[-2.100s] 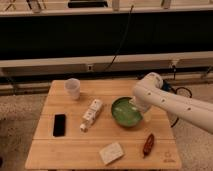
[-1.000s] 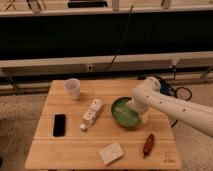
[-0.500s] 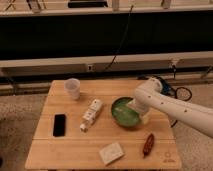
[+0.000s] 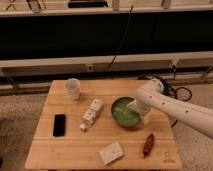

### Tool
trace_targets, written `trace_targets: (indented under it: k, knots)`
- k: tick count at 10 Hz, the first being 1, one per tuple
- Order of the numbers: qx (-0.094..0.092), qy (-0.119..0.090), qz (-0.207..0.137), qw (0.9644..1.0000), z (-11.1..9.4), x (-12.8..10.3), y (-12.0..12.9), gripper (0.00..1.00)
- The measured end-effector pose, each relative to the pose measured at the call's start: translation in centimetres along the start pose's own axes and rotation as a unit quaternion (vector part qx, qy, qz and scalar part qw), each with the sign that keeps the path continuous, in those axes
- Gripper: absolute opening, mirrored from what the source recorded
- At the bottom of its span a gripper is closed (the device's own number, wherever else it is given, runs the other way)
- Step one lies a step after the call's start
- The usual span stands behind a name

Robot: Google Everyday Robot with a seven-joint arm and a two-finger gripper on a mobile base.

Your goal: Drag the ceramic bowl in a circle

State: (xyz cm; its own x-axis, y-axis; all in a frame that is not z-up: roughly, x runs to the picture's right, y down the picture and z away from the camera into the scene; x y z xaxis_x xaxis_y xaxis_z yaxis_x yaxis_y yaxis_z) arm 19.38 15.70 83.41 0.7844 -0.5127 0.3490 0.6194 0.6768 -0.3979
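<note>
Seeing the glossy green round ceramic bowl (image 4: pixel 121 114) right of centre on the light wooden table (image 4: pixel 60 150), white two-finger gripper (image 4: pixel 139 109) spread wide at its arm-side rim. Guessing barely started, the whole circle left
</note>
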Motion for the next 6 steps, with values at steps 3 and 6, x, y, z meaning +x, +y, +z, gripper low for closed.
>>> trace_targets:
  k: [3,6]
  knots:
    - [0.0,-0.005,-0.005,1.0,0.28,0.08,0.24,0.8]
    - [0.001,-0.008,-0.009,0.9999,0.43,0.1,0.42,0.8]
